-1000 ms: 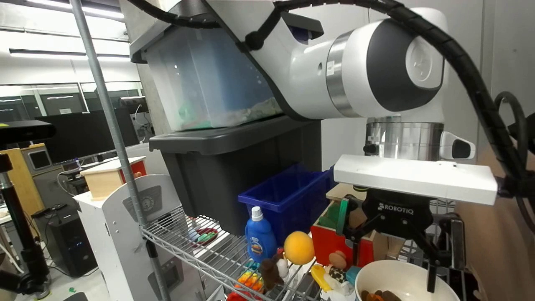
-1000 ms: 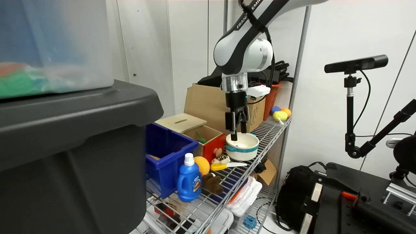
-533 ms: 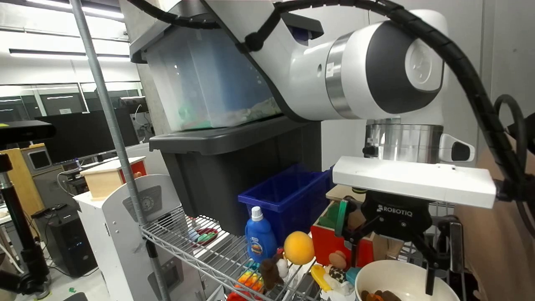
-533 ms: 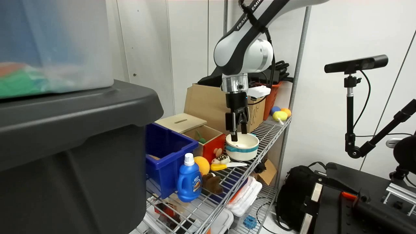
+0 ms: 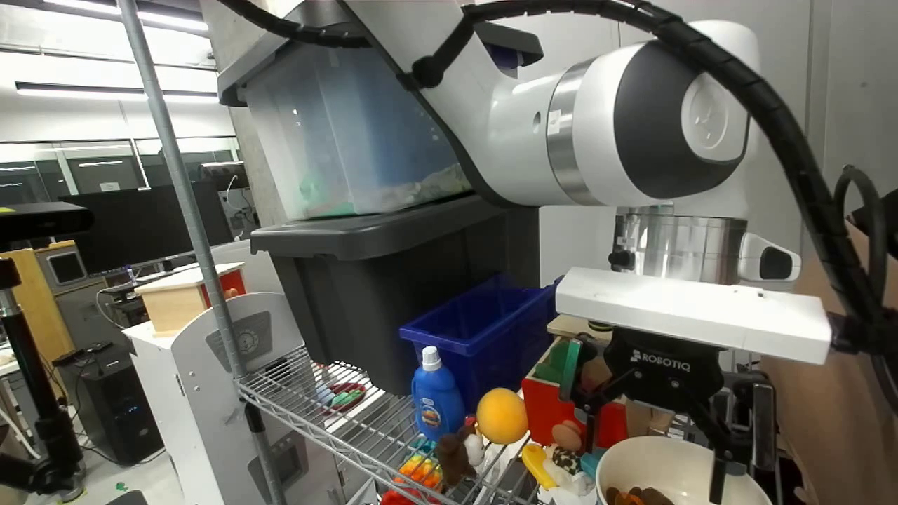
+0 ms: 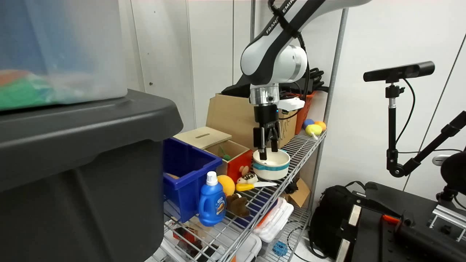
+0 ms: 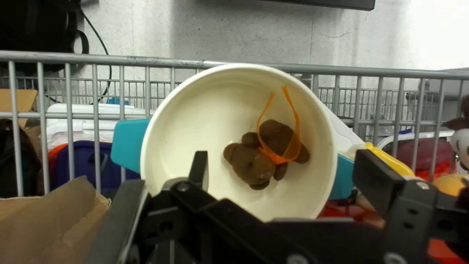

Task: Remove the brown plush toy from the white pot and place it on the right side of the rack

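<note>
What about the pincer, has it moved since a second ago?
Yes, slightly down: in both exterior views the pincer sits lower relative to the white pot, which stayed put.

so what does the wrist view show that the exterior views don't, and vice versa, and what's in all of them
Only the wrist view: the face of the brown plush toy and the loop of its orange ribbon.
Only the exterior views: the blue bottle, the blue bin and the robot arm.
Shared: the white pot on the rack, with the end effector open over its mouth.
</note>
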Action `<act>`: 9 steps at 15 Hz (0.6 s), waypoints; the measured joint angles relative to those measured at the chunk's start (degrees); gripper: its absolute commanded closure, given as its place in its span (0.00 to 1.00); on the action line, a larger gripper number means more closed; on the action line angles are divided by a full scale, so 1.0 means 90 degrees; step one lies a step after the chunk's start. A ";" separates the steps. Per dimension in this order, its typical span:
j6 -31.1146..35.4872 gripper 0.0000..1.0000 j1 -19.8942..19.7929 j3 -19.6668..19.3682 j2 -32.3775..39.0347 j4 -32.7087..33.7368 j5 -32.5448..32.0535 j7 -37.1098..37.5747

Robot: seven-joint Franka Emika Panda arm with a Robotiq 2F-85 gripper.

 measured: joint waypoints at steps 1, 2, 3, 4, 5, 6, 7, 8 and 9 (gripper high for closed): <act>0.0001 0.00 -0.0007 0.0000 -0.0001 -0.0006 0.0011 0.0000; 0.0003 0.00 -0.0014 -0.0002 -0.0004 -0.0013 0.0025 0.0000; 0.0004 0.00 -0.0020 -0.0003 -0.0008 -0.0023 0.0036 0.0000; 0.0010 0.00 -0.0029 -0.0005 -0.0014 -0.0037 0.0049 0.0000; 0.0022 0.00 -0.0040 -0.0008 -0.0025 -0.0063 0.0055 0.0000; 0.0037 0.00 -0.0052 -0.0015 -0.0039 -0.0096 0.0060 0.0000; 0.0054 0.00 -0.0068 -0.0021 -0.0055 -0.0131 0.0066 0.0000; 0.0083 0.00 -0.0087 -0.0028 -0.0078 -0.0179 0.0070 0.0000; 0.0119 0.00 -0.0107 -0.0035 -0.0114 -0.0238 0.0074 0.0000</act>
